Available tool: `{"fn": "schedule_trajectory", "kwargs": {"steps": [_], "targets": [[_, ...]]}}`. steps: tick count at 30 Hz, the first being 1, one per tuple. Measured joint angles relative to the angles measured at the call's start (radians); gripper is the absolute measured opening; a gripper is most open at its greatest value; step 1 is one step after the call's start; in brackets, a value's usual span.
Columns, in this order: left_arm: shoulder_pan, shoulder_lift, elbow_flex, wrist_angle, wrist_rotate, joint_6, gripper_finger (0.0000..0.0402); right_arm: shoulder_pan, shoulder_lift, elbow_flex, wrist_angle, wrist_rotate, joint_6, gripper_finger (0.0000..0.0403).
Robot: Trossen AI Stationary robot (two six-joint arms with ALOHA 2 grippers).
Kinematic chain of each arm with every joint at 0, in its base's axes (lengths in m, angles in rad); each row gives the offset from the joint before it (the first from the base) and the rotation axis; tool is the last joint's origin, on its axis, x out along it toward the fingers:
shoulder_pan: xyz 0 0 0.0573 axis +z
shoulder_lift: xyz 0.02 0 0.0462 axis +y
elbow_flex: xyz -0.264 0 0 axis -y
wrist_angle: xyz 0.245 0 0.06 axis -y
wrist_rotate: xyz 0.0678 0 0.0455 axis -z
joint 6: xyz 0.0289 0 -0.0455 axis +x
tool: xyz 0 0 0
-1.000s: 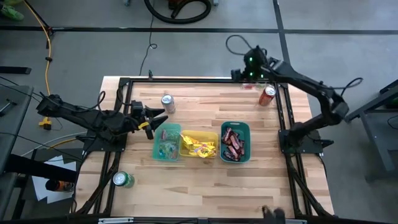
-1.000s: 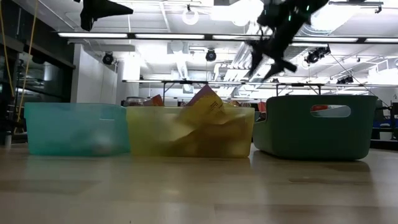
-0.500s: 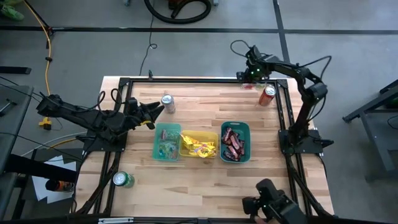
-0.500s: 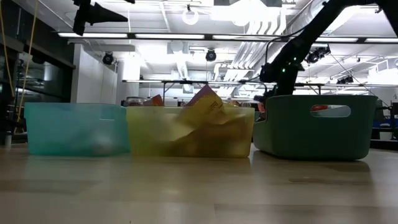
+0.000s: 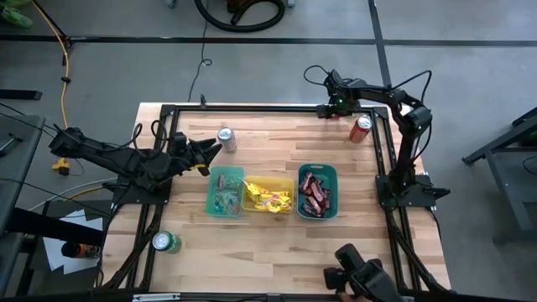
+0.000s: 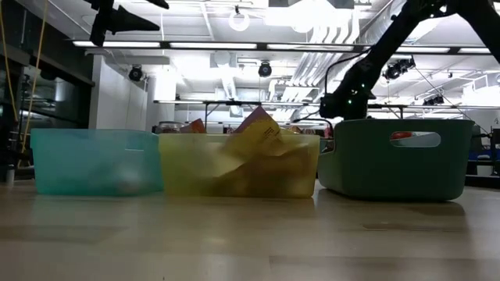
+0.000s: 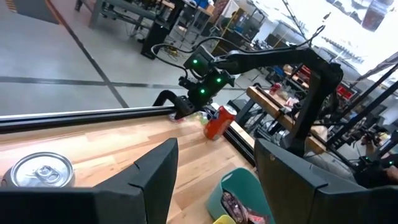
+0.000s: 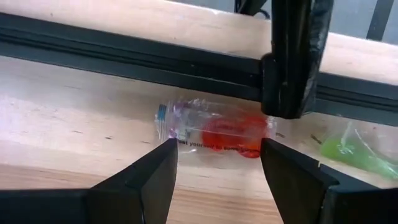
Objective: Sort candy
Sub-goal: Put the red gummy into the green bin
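Observation:
A clear packet with a red sweet (image 8: 214, 132) lies flat on the wood beside the black rail at the table's far edge, and a green sweet packet (image 8: 348, 152) lies near it. My right gripper (image 8: 214, 180) points down just above the red packet, open, one finger on each side without touching it; in the high view my right gripper (image 5: 331, 109) stands at the far edge. My left gripper (image 5: 205, 152) hovers open and nearly level, left of the bins, with nothing between its fingers (image 7: 149, 180). Sorted candy fills the teal bin (image 5: 225, 191), the yellow bin (image 5: 268, 195) and the green bin (image 5: 317, 191).
A red can (image 5: 361, 127) stands right of my right gripper. A silver can (image 5: 226, 138) stands by my left gripper, and a green can (image 5: 165, 242) near the front left. A black frame rail (image 8: 124, 59) runs along the far edge. A dark object (image 5: 361, 281) shows at the near edge.
My right gripper has come down toward the table's far edge and tipped to point steeply down, ending over the red packet. My left gripper has rolled at the wrist while staying in place.

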Motion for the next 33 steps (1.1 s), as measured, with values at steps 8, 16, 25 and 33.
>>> {"fn": "schedule_trajectory", "kwargs": {"steps": [8,16,25,33], "targets": [[-0.002,-0.007,0.0,-0.004,0.008,0.047,0.02,0.03,0.014,0.0,-0.024,0.015,-0.001,0.0135],[-0.002,-0.143,-0.001,-0.008,0.234,0.053,0.02,0.119,-0.082,0.0,0.012,-0.1,0.039,0.0017],[-0.002,-0.227,-0.001,-0.06,0.285,0.071,0.02,0.323,-0.304,0.0,0.212,-0.245,0.052,0.0003],[-0.002,-0.205,-0.001,-0.087,0.289,0.089,0.02,0.564,-0.395,0.0,0.339,-0.268,0.045,0.0001]]}}
